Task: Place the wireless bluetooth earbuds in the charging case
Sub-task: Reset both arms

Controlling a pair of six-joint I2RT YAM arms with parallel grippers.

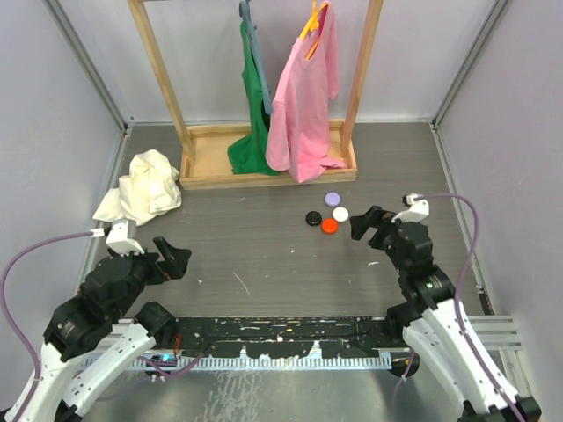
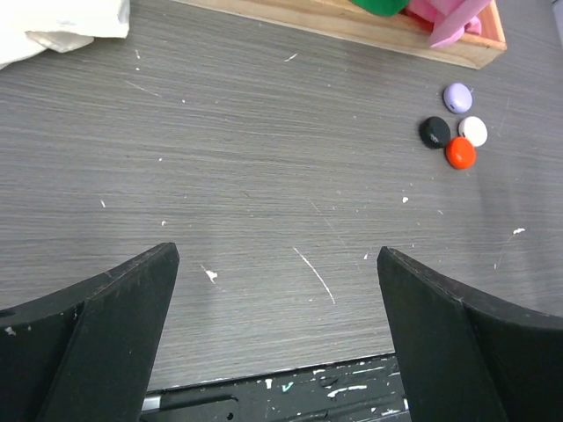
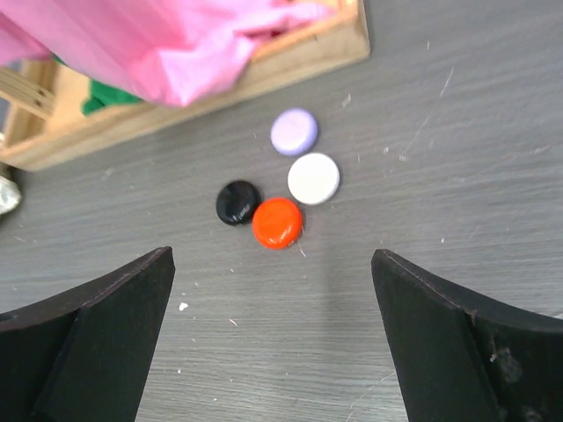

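We see both pincers spread wide and holding nothing. The left pincer (image 1: 172, 258) hangs over the near left part of the surface (image 1: 264, 255). The right pincer (image 1: 369, 230) hangs over the right side, close to four pucks. The lilac puck (image 3: 294, 132), white puck (image 3: 313, 178), black puck (image 3: 237, 202) and red puck (image 3: 278, 222) lie clustered right of centre, near the rack (image 1: 202, 176) at the far edge. Black and red touch. Any label is too small for us to read.

Lilac pod (image 3: 294, 132), white pod (image 3: 313, 178), black pod (image 3: 237, 202), red pod (image 3: 278, 222) — clustered, lying flat
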